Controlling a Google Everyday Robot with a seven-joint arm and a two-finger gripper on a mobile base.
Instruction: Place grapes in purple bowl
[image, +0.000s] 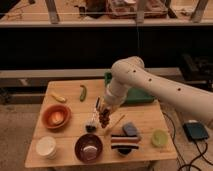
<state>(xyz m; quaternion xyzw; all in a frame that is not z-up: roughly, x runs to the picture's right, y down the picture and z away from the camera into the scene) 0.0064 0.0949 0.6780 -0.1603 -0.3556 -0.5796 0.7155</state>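
One cluster of dark reddish-purple grapes (104, 118) pinched in my gripper (102, 111), above table | round maroon-purple bowl (89, 147) below-left, apart | risk: releasing short drops grapes beside rim

The wooden table (145, 120) carries the purple bowl (88, 148), orange bowl (55, 116), striped cloth (123, 142) and green tray (137, 96).

Two bowls (88, 148), one striped cloth, several cups (46, 147), one gripper (103, 112).

Grapes (104, 117) aloft behind and right of purple bowl (88, 148)
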